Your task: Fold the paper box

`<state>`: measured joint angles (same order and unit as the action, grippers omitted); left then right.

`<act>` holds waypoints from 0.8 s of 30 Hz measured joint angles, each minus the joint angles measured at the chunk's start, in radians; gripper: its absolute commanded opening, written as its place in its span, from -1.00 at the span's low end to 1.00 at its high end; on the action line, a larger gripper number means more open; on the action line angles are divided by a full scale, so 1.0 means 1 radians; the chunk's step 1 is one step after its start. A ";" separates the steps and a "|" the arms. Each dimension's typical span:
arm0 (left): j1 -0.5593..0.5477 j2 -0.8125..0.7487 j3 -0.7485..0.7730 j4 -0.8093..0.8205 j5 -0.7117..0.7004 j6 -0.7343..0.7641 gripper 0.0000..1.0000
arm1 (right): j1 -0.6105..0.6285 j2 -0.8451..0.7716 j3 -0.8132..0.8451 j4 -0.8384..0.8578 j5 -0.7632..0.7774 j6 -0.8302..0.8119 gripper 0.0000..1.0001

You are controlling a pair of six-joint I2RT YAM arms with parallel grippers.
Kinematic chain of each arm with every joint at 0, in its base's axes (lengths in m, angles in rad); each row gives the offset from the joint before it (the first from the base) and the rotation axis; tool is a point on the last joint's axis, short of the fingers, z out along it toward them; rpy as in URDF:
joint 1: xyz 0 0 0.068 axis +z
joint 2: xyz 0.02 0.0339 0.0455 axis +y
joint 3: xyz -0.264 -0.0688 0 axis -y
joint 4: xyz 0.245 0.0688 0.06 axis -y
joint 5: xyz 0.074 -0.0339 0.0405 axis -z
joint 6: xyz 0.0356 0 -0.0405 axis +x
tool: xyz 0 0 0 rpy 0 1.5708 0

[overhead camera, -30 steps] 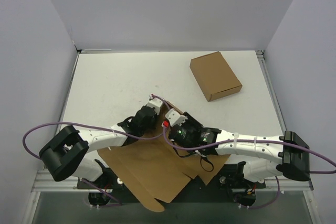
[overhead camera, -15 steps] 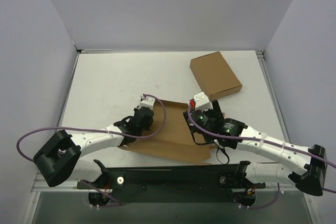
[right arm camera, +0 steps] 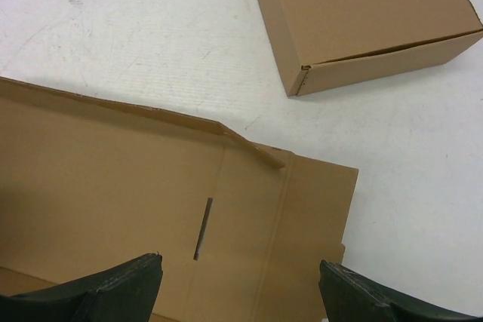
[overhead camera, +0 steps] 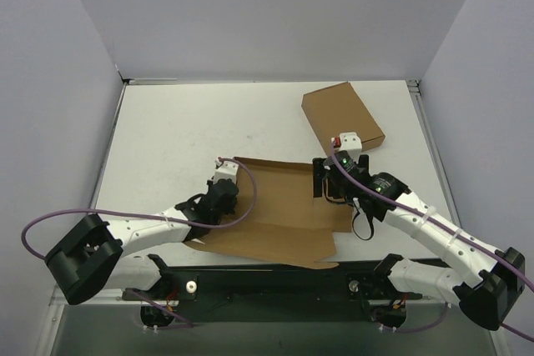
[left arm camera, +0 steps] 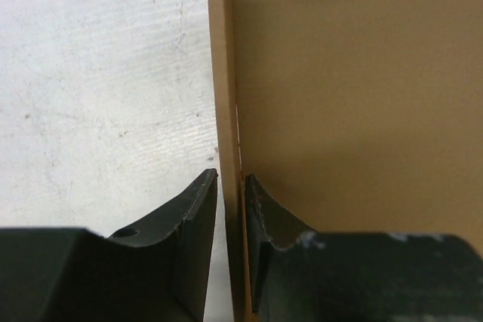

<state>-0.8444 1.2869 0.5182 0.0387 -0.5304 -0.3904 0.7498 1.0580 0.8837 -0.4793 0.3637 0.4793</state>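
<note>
White table: closed carton just past right gripper, fingers apart over flat paper box; left gripper clamped on its edge.

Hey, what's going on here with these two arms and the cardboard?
Two robot arms are working on an unfolded paper box lying on the table. The left gripper is clamped on its left edge. The right gripper hangs open above the right side, near a thin slit, holding nothing. A closed carton sits apart at the back right.
</note>
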 measured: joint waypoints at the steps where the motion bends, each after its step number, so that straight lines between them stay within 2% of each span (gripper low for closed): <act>1: -0.001 -0.012 -0.024 0.021 0.000 0.000 -0.38 | -0.006 -0.001 -0.002 0.005 -0.008 -0.001 0.71; 6: -0.016 -0.110 -0.145 0.098 -0.007 0.001 -0.43 | -0.016 -0.003 -0.006 0.033 -0.022 -0.030 0.69; 11: -0.039 -0.187 -0.203 0.166 -0.044 0.002 -0.42 | -0.016 0.019 -0.005 0.076 -0.044 -0.064 0.71; 18: -0.089 -0.214 -0.253 0.257 -0.119 0.008 -0.42 | -0.025 0.020 0.007 0.135 -0.107 -0.034 0.72; 24: -0.140 -0.216 -0.283 0.308 -0.181 0.013 -0.42 | -0.103 0.033 0.049 0.177 -0.172 0.038 0.69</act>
<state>-0.9844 1.0714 0.2356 0.3470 -0.7116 -0.3771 0.6472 1.0908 0.9329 -0.3027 0.1917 0.5171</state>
